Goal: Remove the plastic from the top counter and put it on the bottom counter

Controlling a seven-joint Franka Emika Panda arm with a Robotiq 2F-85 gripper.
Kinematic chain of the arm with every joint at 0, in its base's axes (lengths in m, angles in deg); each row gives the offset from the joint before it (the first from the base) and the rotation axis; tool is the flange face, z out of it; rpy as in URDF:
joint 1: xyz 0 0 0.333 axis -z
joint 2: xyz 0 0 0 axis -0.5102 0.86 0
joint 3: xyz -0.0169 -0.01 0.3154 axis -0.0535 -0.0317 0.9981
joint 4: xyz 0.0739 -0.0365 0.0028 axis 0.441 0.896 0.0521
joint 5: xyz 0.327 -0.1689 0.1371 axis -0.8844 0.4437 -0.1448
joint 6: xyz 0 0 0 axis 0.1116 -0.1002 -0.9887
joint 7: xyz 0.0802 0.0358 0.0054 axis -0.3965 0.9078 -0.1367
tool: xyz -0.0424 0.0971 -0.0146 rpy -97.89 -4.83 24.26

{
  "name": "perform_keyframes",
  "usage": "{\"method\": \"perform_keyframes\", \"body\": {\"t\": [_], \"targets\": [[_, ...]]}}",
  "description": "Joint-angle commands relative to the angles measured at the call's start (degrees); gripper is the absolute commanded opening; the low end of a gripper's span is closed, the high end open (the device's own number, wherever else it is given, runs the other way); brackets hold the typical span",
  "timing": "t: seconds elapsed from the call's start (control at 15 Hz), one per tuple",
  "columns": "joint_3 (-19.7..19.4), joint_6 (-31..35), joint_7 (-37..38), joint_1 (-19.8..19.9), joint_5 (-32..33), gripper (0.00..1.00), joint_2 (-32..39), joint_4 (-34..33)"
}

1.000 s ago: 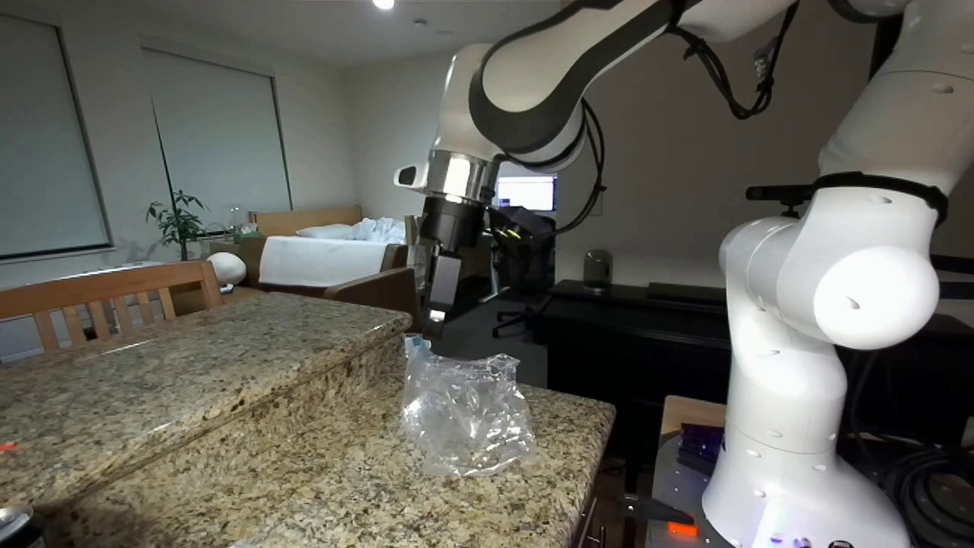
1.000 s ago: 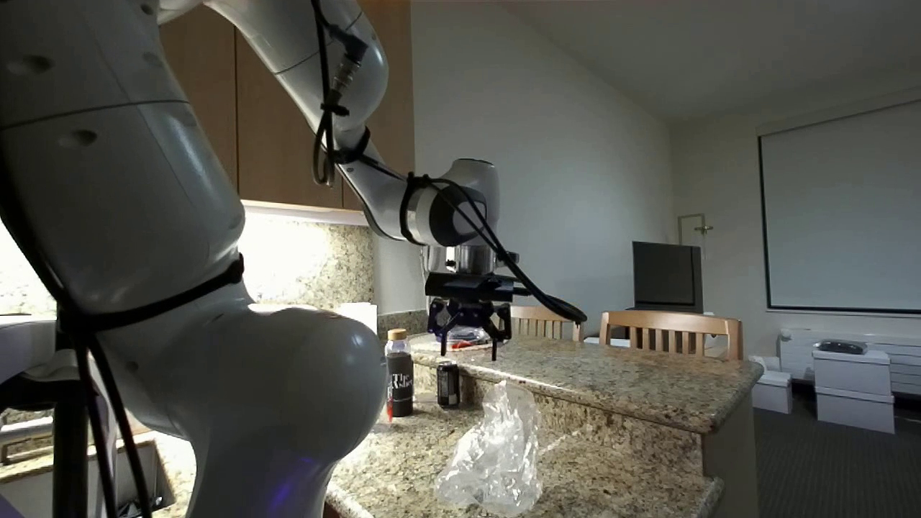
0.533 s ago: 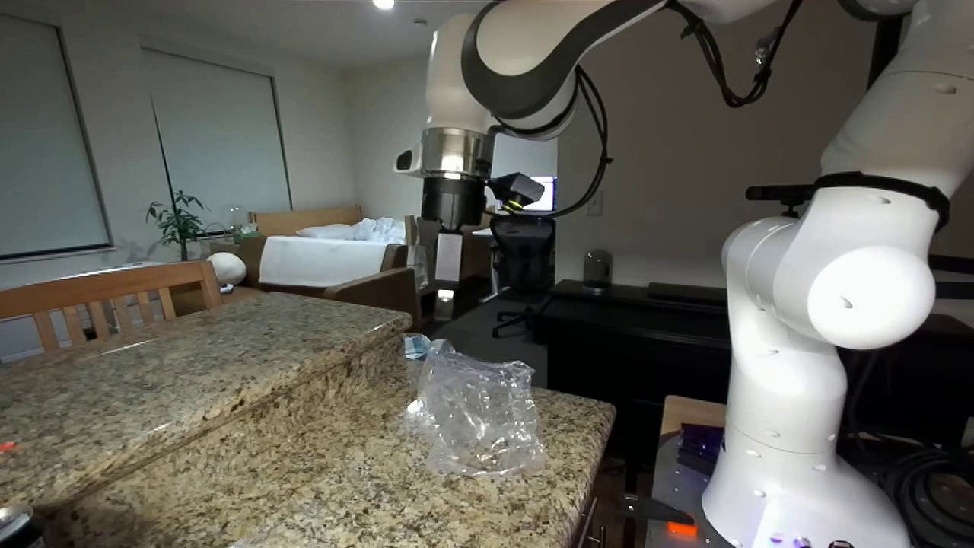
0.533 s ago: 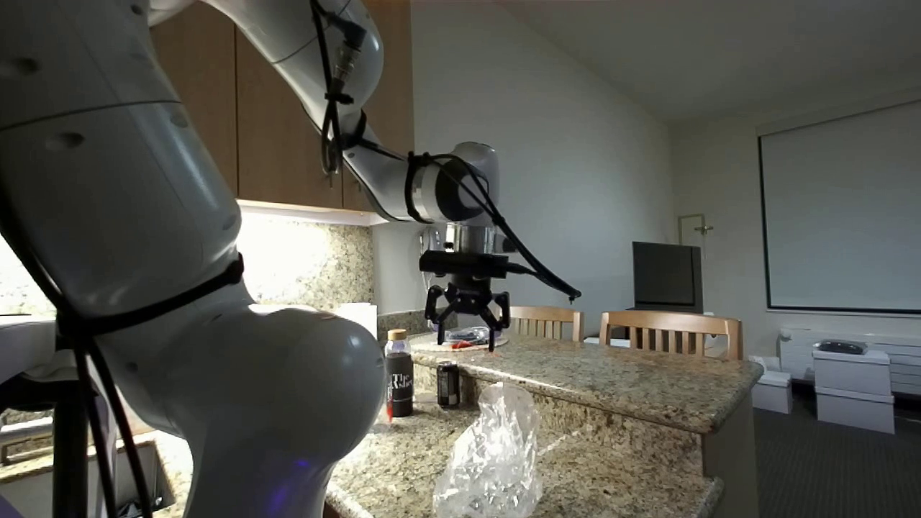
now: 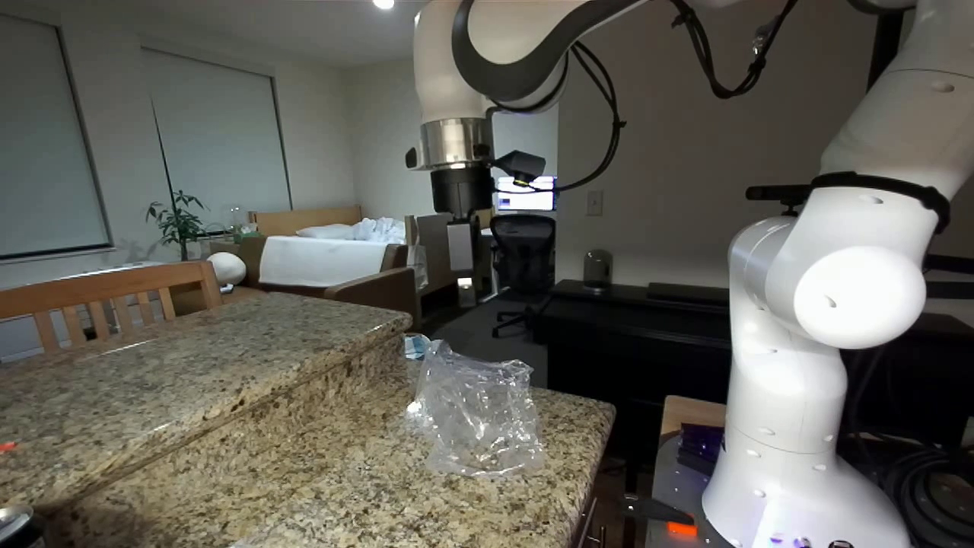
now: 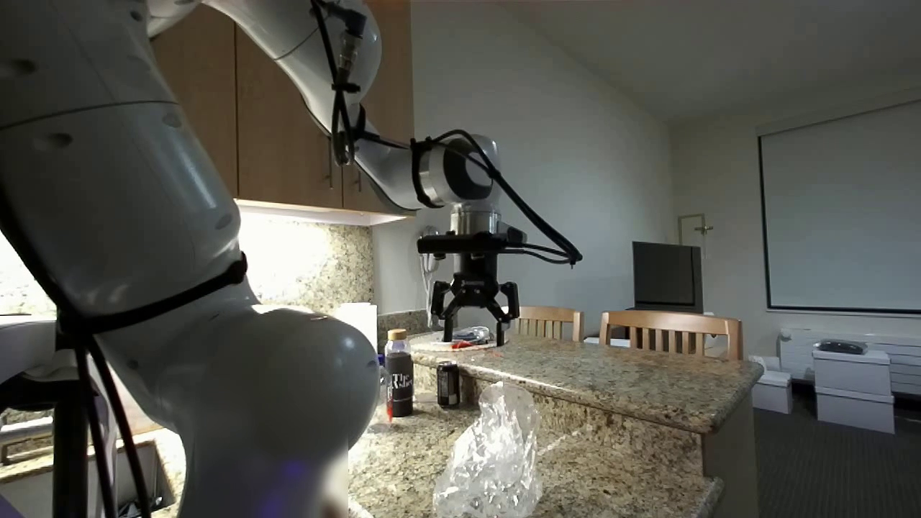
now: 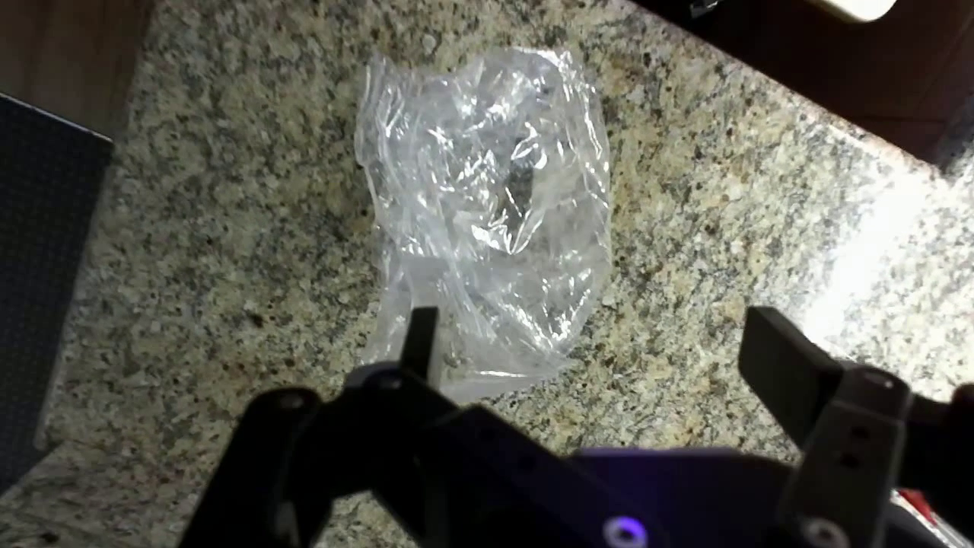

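Wrist view: the pincer (image 7: 597, 339) stands with its jaws wide apart, gripping nothing. The plastic bag (image 7: 487, 221) rests, creased and puffed, on the lower worktop (image 7: 700, 251). Both exterior views show a gap between pincer and plastic bag, with the bag lying off the upper worktop (image 6: 626, 374). Judgement: transfer and placement are complete; what is left, at most, is drawing the pincer away. Reservation: in an exterior view, a small item (image 6: 473, 334) at the upper worktop's far end cannot be identified.

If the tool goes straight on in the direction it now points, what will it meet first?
Probably the clear plastic on the lower counter: the tool points down, and in the wrist view one finger overlaps the plastic. Depth is unclear.
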Motion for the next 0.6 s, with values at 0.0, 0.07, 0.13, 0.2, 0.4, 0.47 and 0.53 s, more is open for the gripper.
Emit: {"method": "perform_keyframes", "body": {"t": [0.0, 0.07, 0.13, 0.2, 0.4, 0.47, 0.53], "targets": [[0.8, -3.9, 2.8, 1.8, 2.1, 1.0, -0.2, -1.3], [0.4, -1.7, 1.0, 0.9, 0.7, 1.0, 0.0, -0.6], [0.3, -1.8, 1.0, 1.0, 0.7, 1.0, 0.0, -0.7], [0.3, -1.8, 1.0, 1.0, 0.7, 1.0, 0.0, -0.7], [0.4, -1.8, 1.0, 0.9, 0.7, 1.0, 0.0, -0.7], [0.4, -1.8, 1.0, 0.9, 0.7, 1.0, 0.0, -0.7], [0.4, -1.8, 1.0, 0.9, 0.7, 1.0, 0.0, -0.7]]}}
